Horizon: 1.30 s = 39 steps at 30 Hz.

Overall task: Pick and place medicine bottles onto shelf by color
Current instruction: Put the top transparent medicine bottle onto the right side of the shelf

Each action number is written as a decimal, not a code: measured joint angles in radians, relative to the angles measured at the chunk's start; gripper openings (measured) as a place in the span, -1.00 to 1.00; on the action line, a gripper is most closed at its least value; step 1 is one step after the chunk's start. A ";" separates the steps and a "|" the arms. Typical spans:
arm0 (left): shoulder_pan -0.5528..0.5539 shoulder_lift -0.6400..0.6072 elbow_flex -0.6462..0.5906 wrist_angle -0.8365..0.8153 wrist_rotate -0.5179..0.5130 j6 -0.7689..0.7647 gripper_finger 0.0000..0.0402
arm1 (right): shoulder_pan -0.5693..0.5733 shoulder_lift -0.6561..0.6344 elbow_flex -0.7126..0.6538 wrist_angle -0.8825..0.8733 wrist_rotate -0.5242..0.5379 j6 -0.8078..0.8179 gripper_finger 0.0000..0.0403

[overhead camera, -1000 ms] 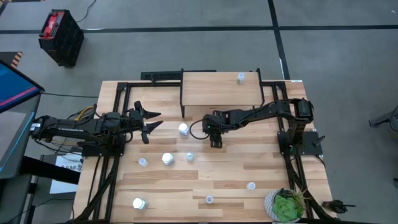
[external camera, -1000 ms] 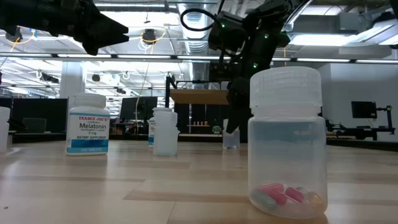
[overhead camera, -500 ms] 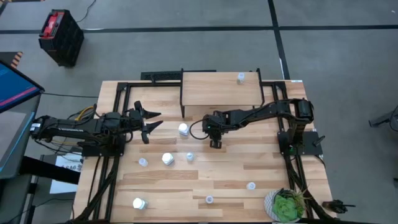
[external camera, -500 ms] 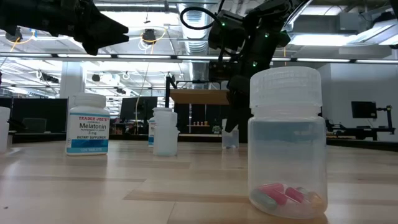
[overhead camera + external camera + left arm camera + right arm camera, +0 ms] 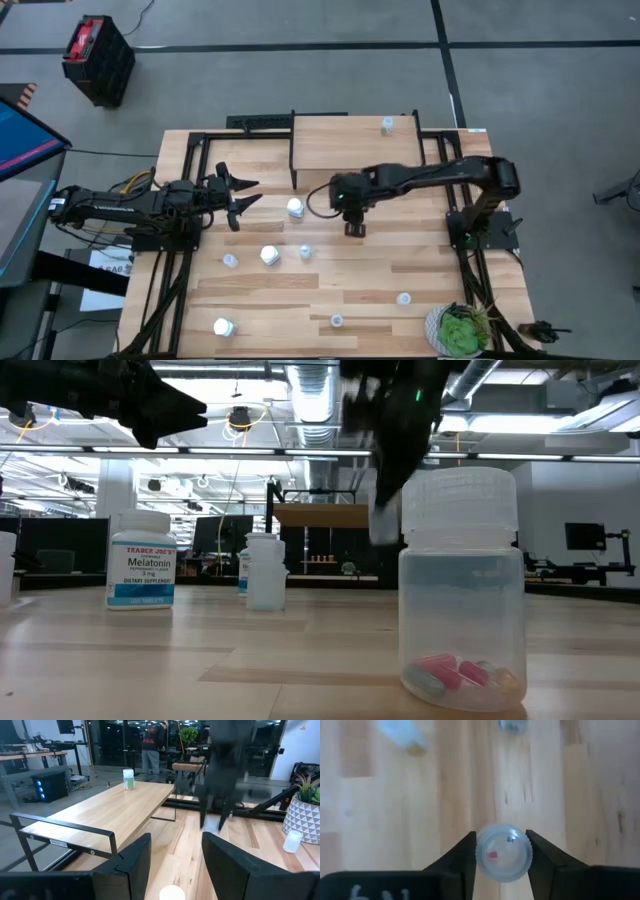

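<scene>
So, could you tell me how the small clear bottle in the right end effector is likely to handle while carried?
The bottle is probably light: clear plastic, with little visible inside. The right end effector pinches its round sides, so it might twist or slip. Set on the shelf, it could tip, being small and narrow.

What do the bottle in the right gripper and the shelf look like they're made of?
The bottle in the right gripper: likely translucent plastic with a matte, frosted look; something red shows through. The shelf: pale wood top with visible grain, on thin black legs, probably metal.

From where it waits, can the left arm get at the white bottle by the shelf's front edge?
Probably yes: the left gripper, jaws open, points at the white bottle with bare table between.
</scene>
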 joint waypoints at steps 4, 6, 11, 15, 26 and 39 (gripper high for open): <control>0.000 0.000 0.000 -0.001 0.000 0.000 -0.18 | -0.016 -0.129 0.024 -0.046 -0.003 -0.008 -0.34; 0.000 0.000 0.000 0.000 0.000 0.000 -0.18 | -0.035 -0.199 0.024 -0.044 -0.003 -0.008 -0.32; 0.000 0.000 0.000 0.000 0.000 0.000 -0.18 | -0.099 -0.334 0.025 -0.060 0.093 -0.010 -0.28; 0.000 0.000 0.000 0.000 0.000 0.000 -0.18 | -0.180 -0.394 0.025 -0.111 0.233 -0.009 -0.30; 0.000 0.000 0.000 0.000 0.000 0.000 -0.18 | -0.485 -0.338 0.024 -0.221 0.200 0.018 -0.28; 0.000 0.000 0.000 0.000 0.000 0.000 -0.18 | -0.607 -0.223 0.024 -0.205 0.040 -0.033 -0.29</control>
